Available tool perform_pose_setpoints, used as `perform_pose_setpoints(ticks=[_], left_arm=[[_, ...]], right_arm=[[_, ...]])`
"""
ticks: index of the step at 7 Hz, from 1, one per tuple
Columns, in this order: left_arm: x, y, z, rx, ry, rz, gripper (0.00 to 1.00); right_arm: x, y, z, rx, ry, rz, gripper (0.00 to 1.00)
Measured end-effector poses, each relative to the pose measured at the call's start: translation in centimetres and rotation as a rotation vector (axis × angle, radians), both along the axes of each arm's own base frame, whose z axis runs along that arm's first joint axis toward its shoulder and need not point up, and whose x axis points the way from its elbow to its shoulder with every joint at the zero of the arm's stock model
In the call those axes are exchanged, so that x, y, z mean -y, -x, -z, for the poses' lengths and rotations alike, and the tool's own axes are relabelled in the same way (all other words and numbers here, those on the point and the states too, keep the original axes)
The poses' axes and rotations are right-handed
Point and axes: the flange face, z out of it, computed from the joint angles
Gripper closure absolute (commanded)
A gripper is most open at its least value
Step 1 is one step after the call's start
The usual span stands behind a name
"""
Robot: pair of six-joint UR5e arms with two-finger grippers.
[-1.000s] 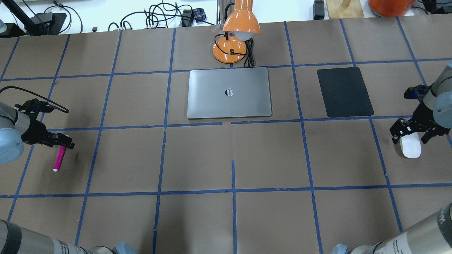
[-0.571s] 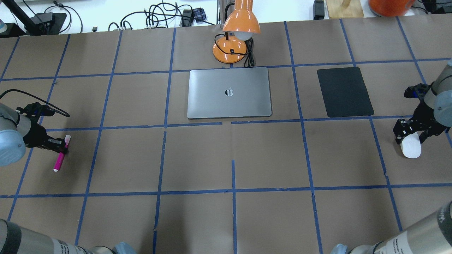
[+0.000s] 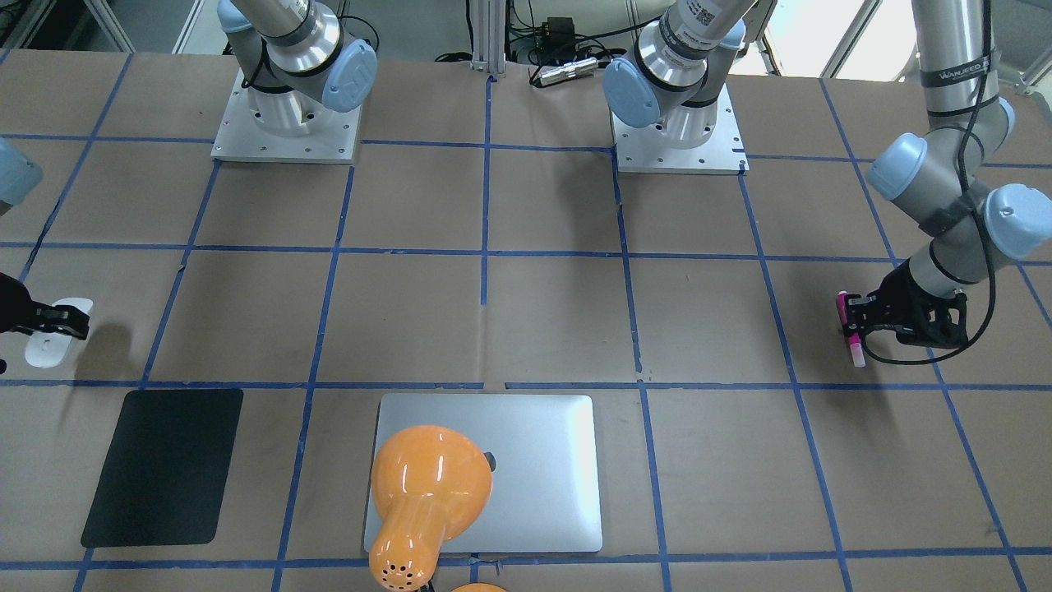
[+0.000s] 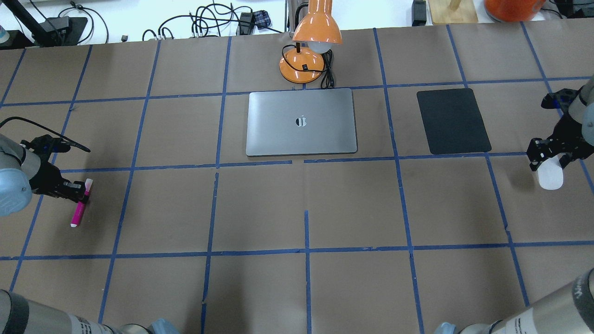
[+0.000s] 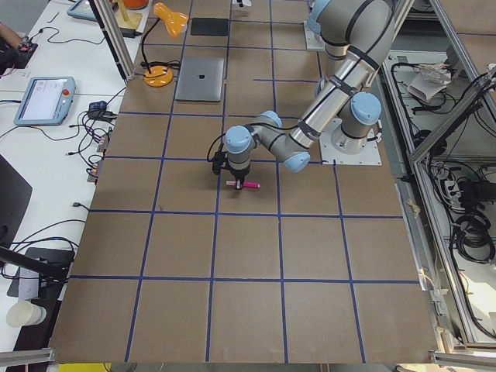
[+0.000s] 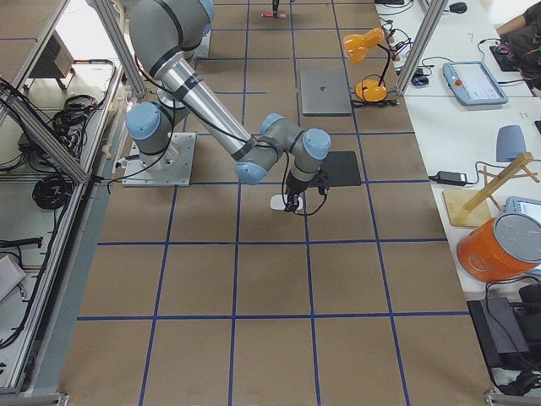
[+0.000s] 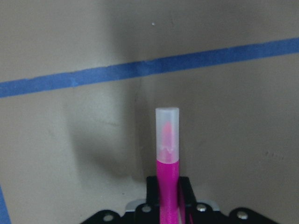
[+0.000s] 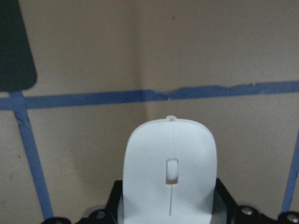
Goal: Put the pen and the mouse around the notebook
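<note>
Pen (image 4: 79, 211): magenta with a pale cap, clamped nearer its cap end in the left gripper (image 4: 84, 192), far out at the robot's left end of the table (image 4: 260, 287) and well apart from the notebook (image 4: 301, 121). Mouse (image 4: 551, 175): white, oval, grasped towards its rear between the fingers of the right gripper (image 4: 552, 157) at the opposite end; the black mat (image 4: 452, 120) lies between it and the notebook. Notebook: closed and flat at the table's far centre, with an orange lamp (image 4: 310, 44) just behind it. Step in hand, as judged: carry both items inward to the notebook's flanks. Handling notes: the pen is thin and held off its middle, so it may swing or slip. Keep the clamp firm, travel level, and lower the pen onto the paper before letting go so it does not roll. The mouse is smooth and rounded, with little to grip. Move it without jerks, carry it to the black mat, and set it flat there, not on the lid. Keep each arm on its own side, clear of the lamp's shade and cord.
</note>
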Motion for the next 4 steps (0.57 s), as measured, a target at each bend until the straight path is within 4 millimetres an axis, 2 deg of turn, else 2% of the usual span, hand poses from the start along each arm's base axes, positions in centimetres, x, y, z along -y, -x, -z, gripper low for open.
perform_pose_setpoints(ticks=[1,2,3,4], left_arm=[[0.3,2.0,-1.2,-0.023,-0.037,-0.166,1.00],[1.2,5.8,-2.9,-0.028,-0.064,-0.324,1.00],[2.1,10.9,-4.5,-0.011,-0.080,-0.482,1.00],[2.9,17.6,-5.9,0.016,-0.077,-0.637,1.00]], right_arm=[[2.6,-2.9,-1.1,0.008,0.029,-0.054,0.82],[6.1,-7.0,-1.8,0.011,0.059,-0.118,0.82],[9.6,-11.0,-2.8,0.008,0.080,-0.148,0.82],[12.8,-14.4,-2.9,0.012,0.079,-0.136,0.82]])
